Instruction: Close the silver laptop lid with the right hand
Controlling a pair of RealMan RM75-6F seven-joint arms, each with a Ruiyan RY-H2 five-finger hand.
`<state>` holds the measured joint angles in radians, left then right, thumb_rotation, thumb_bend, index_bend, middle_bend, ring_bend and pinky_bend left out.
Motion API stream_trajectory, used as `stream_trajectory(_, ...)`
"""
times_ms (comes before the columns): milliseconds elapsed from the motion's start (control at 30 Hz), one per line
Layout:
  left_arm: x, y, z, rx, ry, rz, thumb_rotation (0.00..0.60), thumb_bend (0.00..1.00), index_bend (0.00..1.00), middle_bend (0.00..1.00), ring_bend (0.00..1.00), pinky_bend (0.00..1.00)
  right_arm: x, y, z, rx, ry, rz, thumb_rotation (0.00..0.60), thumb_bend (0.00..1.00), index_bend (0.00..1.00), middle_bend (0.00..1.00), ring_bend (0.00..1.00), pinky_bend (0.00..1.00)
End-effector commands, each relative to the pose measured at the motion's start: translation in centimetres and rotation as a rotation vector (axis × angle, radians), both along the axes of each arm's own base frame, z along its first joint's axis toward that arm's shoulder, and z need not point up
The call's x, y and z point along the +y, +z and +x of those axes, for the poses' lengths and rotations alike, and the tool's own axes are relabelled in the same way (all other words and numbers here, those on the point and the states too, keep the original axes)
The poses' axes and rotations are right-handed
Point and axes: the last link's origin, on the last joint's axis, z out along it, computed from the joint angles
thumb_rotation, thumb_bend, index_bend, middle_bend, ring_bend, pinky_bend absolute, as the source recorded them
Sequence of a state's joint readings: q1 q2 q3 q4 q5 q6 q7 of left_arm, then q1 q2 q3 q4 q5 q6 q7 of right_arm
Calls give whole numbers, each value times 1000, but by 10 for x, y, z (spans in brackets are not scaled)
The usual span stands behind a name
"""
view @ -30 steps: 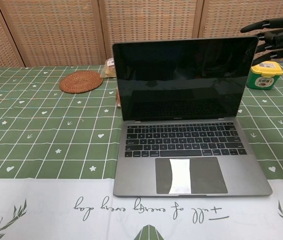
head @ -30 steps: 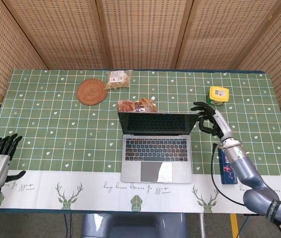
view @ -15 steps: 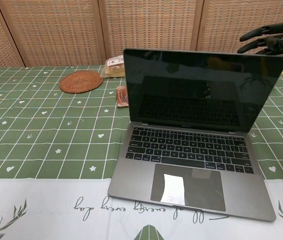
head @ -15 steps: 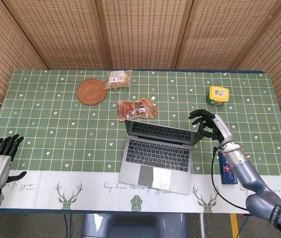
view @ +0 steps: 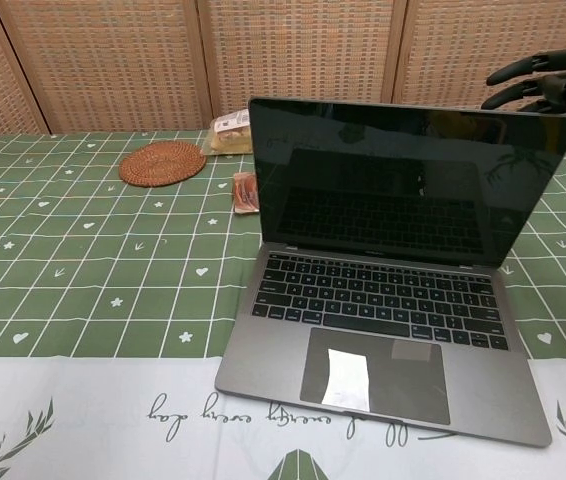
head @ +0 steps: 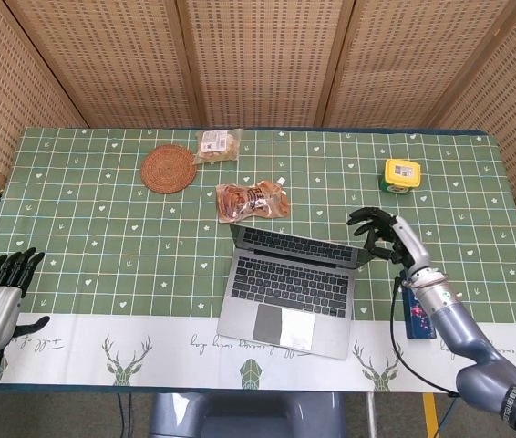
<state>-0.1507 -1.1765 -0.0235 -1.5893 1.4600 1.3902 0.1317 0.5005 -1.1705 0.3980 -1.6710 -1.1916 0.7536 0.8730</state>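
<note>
Just one silver laptop (head: 287, 288), lid open, beside one right hand (head: 387, 235)

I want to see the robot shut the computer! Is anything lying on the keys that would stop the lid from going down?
Nothing visible. The silver laptop's keyboard and trackpad are bare, and the black right hand is already at the lid's right corner.

Snack pouch (head: 252, 200) behind laptop (head: 287, 290); right hand (head: 382, 233) beside lid; coaster (head: 170, 167) far-left.
</note>
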Motion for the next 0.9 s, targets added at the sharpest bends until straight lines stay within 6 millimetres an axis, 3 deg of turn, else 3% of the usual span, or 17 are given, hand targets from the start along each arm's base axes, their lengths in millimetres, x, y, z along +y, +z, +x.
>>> stream_trajectory(33,0,0,0,0,1,0,600,82,0,0,0,0,0,1,-1,6,1,-2,600,915,360,433,429,590)
stream_trajectory(900,-2,-2,2,4,-10,-7,600,81,0,0,0,0,26,-3,0,2,38,40,600,897,359,432,432,601)
